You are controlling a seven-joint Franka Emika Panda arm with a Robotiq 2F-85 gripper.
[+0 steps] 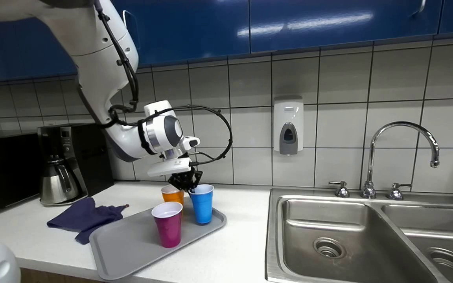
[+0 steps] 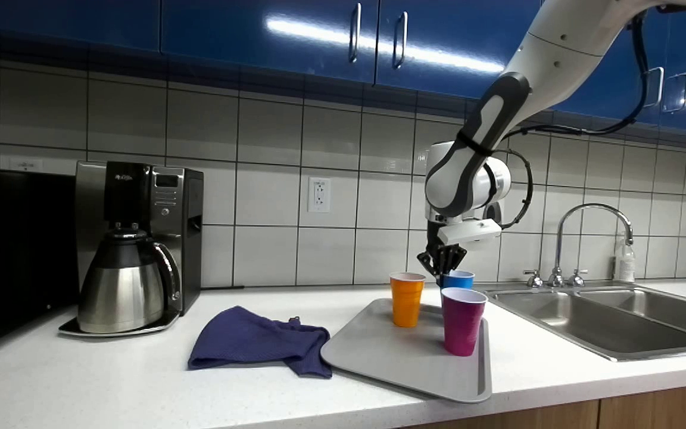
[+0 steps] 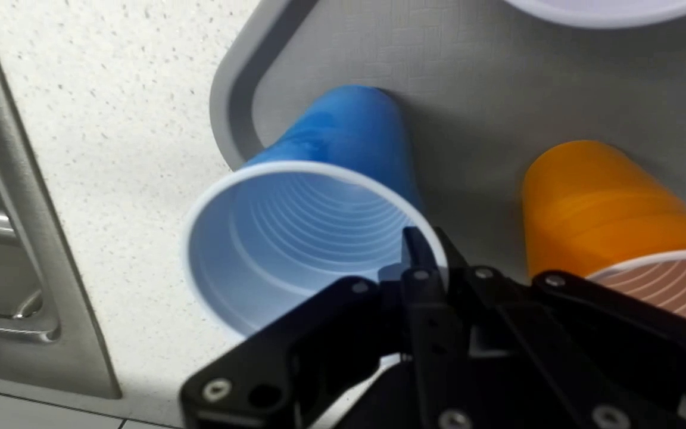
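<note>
One blue cup (image 3: 307, 220) stood upright on the gray tray (image 1: 128, 243), its long axis vertical, just below and right of the end effector (image 3: 431, 247), which was clamped on the cup's left rim; the orange cup (image 2: 407, 302) stood to the left, the magenta cup (image 2: 463, 325) nearer.

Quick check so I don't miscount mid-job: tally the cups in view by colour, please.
Blue cup: 1, pinched at its rim by the claw
Orange cup: 1
Magenta cup: 1
Total: 3 cups
</note>
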